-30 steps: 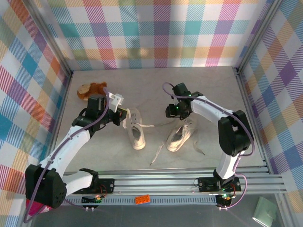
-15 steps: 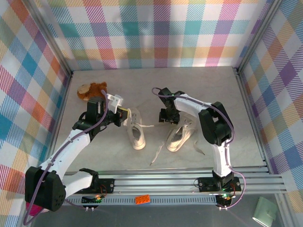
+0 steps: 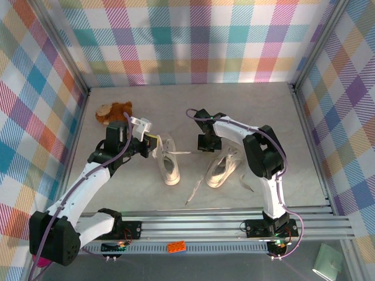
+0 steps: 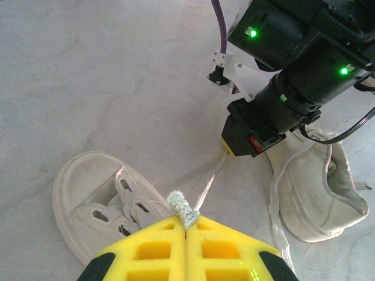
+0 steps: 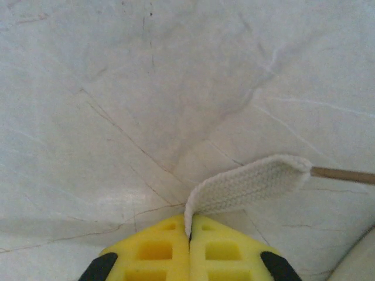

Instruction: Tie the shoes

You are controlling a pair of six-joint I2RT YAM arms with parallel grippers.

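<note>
You have open pale marbled tabletop (image 3: pixel 246 111) up to the plaid walls (image 3: pixel 187 41); left gripper (image 4: pixel 186 225) and right gripper (image 5: pixel 189 234) each pinch white lace (image 4: pixel 183 206).

No text, label, brand, number or sign can be read in any of the views.

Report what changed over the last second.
The right gripper came down close to the tabletop and closed on a lace end. The left gripper stayed shut on its bit of lace. The left-hand shoe, the right-hand shoe and the plush toy stayed put.
</note>
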